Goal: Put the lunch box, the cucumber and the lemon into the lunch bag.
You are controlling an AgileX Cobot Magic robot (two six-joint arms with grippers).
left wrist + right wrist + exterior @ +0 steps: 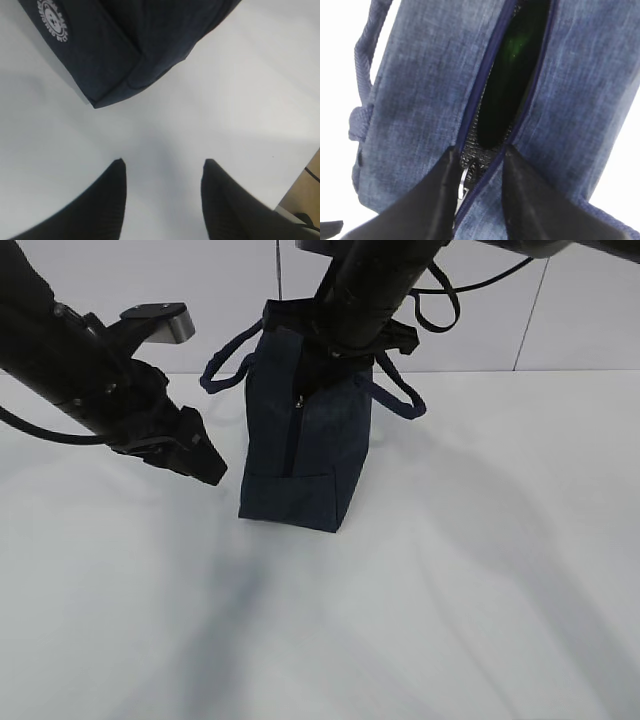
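Observation:
The dark navy lunch bag (310,460) stands upright mid-table, its side zipper facing me. My right gripper (480,152) is at the bag's top (420,100), its fingers apart on either side of the zipper slider. The silver ring pull (464,180) lies against the left finger. The zipper is part open above it, and a dark green shape (517,50), probably the cucumber, shows inside. The lunch box and lemon are hidden. My left gripper (164,167) is open and empty above bare table, left of the bag (115,45), also seen in the exterior view (205,465).
The bag's loop handles (225,360) hang out to both sides. The white round logo (52,20) shows on the bag's side. White table surface (450,620) spreads around the bag. A table edge shows at the lower right of the left wrist view (305,175).

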